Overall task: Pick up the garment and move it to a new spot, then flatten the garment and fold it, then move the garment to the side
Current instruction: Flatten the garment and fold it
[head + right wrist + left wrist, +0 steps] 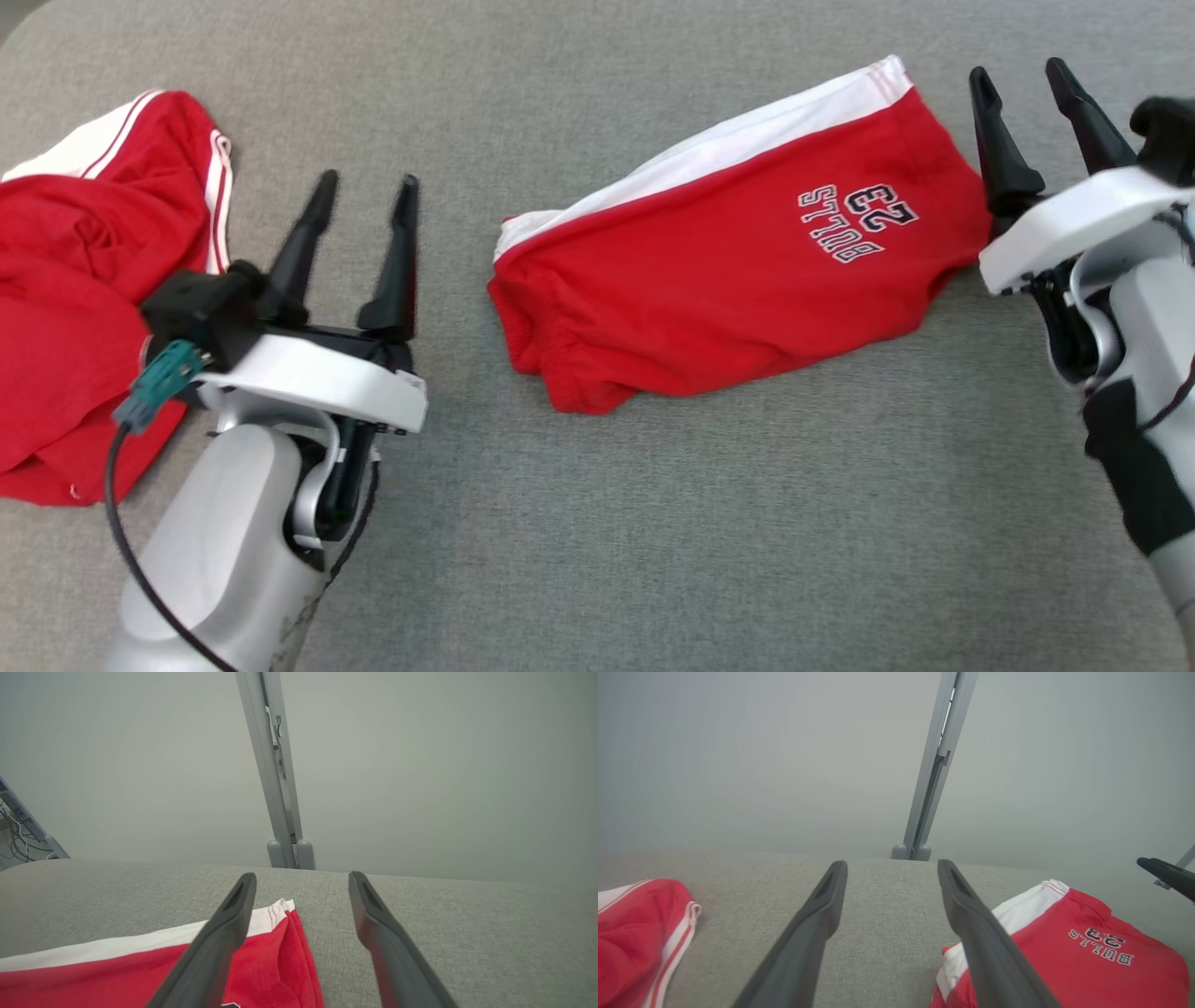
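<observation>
Folded red garment [738, 252] with a white band along its far edge and a "BULLS 23" print lies centre-right on the grey surface [653, 523]. Left gripper [367, 182] and right gripper [1018, 73] are both spread wide and empty, one at either end of it.

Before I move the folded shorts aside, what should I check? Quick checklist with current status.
1. Left pincer open and empty: ok.
2. Right pincer open and empty: ok.
3. Folded shorts lying on the grey surface: ok.
4. Right pincer clear of the shorts' edge: cannot tell.
5. Second red garment apart from the shorts: ok.
</observation>
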You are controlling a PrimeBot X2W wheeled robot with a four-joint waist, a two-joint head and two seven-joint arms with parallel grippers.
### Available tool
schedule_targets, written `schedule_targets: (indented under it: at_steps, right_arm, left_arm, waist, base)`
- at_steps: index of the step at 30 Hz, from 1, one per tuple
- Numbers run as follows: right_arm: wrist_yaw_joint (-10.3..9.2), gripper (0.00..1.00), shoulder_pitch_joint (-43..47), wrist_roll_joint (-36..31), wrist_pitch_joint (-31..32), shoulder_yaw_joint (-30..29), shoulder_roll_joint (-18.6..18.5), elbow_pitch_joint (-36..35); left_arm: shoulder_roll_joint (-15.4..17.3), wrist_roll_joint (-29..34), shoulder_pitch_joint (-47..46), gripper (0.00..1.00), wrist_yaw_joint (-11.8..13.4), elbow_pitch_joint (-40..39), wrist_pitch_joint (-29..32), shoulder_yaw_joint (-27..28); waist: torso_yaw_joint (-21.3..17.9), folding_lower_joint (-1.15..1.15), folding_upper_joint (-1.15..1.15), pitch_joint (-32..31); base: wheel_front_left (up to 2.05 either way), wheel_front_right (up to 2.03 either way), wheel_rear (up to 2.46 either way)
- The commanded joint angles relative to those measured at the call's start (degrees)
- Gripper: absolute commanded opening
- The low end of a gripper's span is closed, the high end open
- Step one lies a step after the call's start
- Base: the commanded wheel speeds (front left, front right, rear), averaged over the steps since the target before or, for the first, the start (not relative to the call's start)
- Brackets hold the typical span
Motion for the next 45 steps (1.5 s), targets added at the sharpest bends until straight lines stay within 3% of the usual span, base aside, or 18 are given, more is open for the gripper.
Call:
schedule_targets:
  at_steps: [1, 10, 19, 27, 45]
  right_arm:
    - [0.01, 1.00, 3.2, -2.2, -0.3, -1.9, 0.3, -2.3]
    - [0.01, 1.00, 19.8, -14.7, -0.3, -12.3, 7.0, -19.7]
    - [0.01, 1.00, 33.3, -19.2, -0.3, -17.1, 10.5, -28.3]
    - [0.01, 1.00, 37.8, -20.0, 0.3, -18.6, 11.5, -31.5]
    - [0.01, 1.00, 36.0, -20.3, 1.9, -19.1, 12.1, -32.2]
  left_arm:
    - [0.6, 1.0, 1.1, 1.00, 1.2, -1.0, -1.1, 1.0]
    - [3.7, 5.1, 8.2, 1.00, 5.5, -4.4, -3.5, 4.9]
    - [4.9, 6.6, 15.6, 1.00, 7.6, -5.9, -3.1, 4.3]
    - [5.1, 6.6, 18.3, 1.00, 8.7, -7.5, -1.6, 3.4]
    - [5.1, 6.4, 18.2, 1.00, 9.9, -8.4, 0.2, 2.2]
  waist:
    - [-1.1, 0.00, 0.00, -1.1]
    - [-5.2, 0.00, 0.00, -4.5]
    - [-6.8, 0.00, 0.00, -8.1]
    - [-7.0, 0.00, 0.00, -9.1]
    - [-6.1, 0.00, 0.00, -8.5]
  base:
    - [0.00, 0.00, 0.00]
    - [0.00, 0.00, 0.00]
    - [0.00, 0.00, 0.00]
    - [0.00, 0.00, 0.00]
    - [0.00, 0.00, 0.00]
